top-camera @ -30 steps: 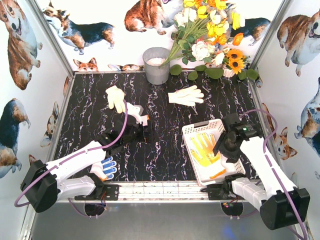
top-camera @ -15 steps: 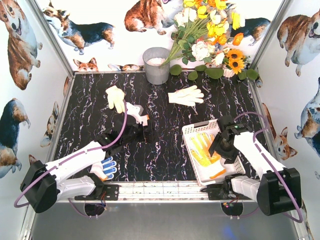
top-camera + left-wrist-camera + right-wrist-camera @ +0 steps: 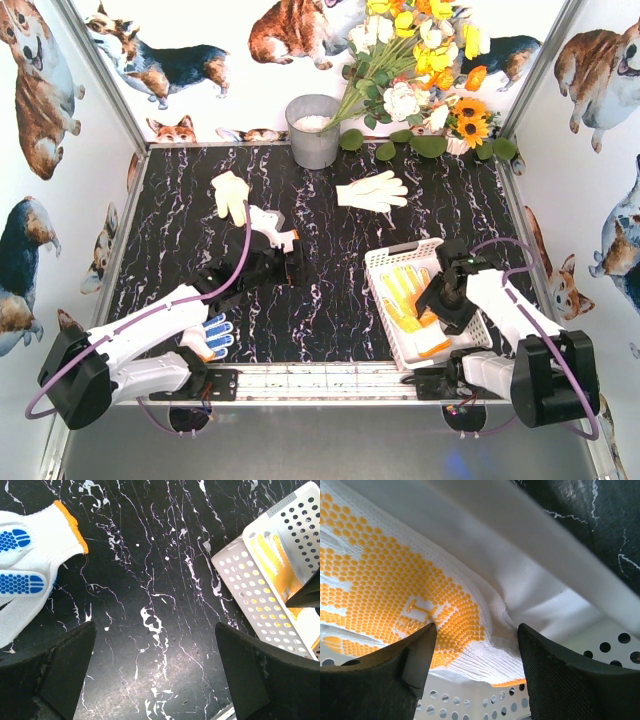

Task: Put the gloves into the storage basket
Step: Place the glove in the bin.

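Overhead, a black marble table (image 3: 335, 310) sits between walls printed with corgis. Two robot arms reach in from the bottom edge.

At lower right, the white perforated basket (image 3: 402, 252) holds a yellow glove (image 3: 402, 296) lying flat, dotted palm up. The right gripper (image 3: 440, 302) hangs low inside the basket, over the glove's right side. Its wrist view shows its jaws (image 3: 475, 672) parted and released. The yellow glove (image 3: 395, 590) fills the space beyond them, against the basket (image 3: 560, 615) wall. No finger pinches the knit.

Three gloves lie outside the basket. A cream glove (image 3: 232, 194) rests at upper left of the table. A white glove (image 3: 372, 190) lies at upper centre, fingers pointing right. A blue-dotted glove (image 3: 212, 336) sits at lower left, partly hidden under the left arm.

The left gripper (image 3: 292, 266) hovers near the table's centre, jaws spread wide and holding nothing. In its wrist view (image 3: 157, 677), bare table (image 3: 160, 555) shows between the fingers. The blue-dotted glove (image 3: 30, 565), orange-cuffed, is at upper left. The basket (image 3: 245, 590) with the yellow glove (image 3: 272, 555) is at upper right.

A grey bucket (image 3: 313, 132) and a bunch of flowers (image 3: 420, 70) stand along the top edge.
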{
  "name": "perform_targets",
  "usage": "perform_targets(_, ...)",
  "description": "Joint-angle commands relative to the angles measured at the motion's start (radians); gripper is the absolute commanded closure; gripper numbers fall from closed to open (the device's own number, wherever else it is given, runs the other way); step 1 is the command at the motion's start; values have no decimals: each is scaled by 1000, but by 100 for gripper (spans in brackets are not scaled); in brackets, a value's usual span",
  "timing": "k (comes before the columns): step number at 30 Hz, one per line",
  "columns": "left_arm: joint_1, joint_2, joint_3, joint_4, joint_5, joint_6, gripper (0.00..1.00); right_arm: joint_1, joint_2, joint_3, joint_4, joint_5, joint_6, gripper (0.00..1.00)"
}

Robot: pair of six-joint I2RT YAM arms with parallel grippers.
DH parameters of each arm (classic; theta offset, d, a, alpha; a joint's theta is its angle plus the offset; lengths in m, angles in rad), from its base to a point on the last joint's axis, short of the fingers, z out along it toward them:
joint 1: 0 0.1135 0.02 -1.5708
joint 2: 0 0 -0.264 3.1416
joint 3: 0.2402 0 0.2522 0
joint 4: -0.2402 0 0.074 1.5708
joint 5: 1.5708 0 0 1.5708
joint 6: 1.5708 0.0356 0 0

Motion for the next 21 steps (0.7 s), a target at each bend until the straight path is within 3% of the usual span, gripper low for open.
perform_targets(1, 10, -8, -11, 4, -5, 4, 0, -5, -19, -31, 33, -76, 82, 33)
perform_targets(8, 10, 19, -1, 18, 9, 3, 0, -5, -79, -57, 31, -167, 150, 35)
perform_targets(21, 11, 28, 9, 13, 1, 10, 0, -5, -143, -80, -55, -115, 134, 35)
